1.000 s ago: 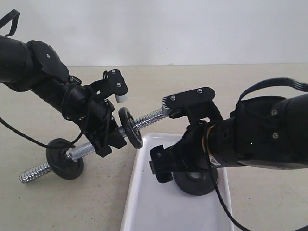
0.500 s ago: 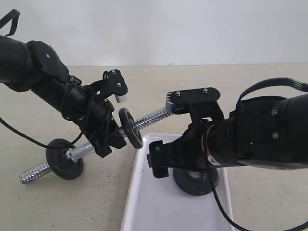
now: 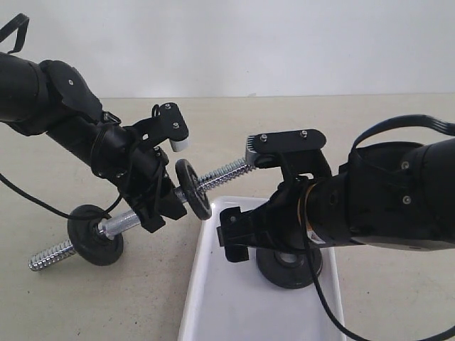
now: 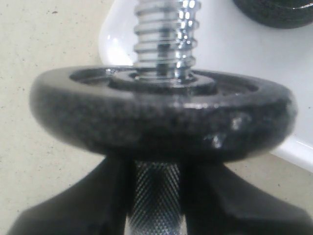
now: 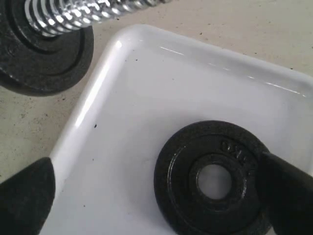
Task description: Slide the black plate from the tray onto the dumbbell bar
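The black plate (image 3: 288, 270) lies flat on the white tray (image 3: 242, 312), toward its right side. My right gripper (image 3: 238, 195) hangs open just above the tray. In the right wrist view the black plate (image 5: 212, 183) sits between the two fingers, with one fingertip (image 5: 288, 193) over its rim and the other off to the tray's edge. My left gripper (image 3: 158, 207) is shut on the knurled middle of the dumbbell bar (image 3: 224, 172) and holds it tilted, with the free threaded end (image 4: 164, 34) over the tray's corner.
Another black disc (image 3: 193, 188) sits on the bar just past my left fingers, filling the left wrist view (image 4: 161, 117). A third disc (image 3: 94, 234) hangs on the bar's low end near the beige table (image 3: 106, 305).
My right gripper turned a little and shifted slightly left over the tray a second ago, then held still. The left arm and bar have not moved.
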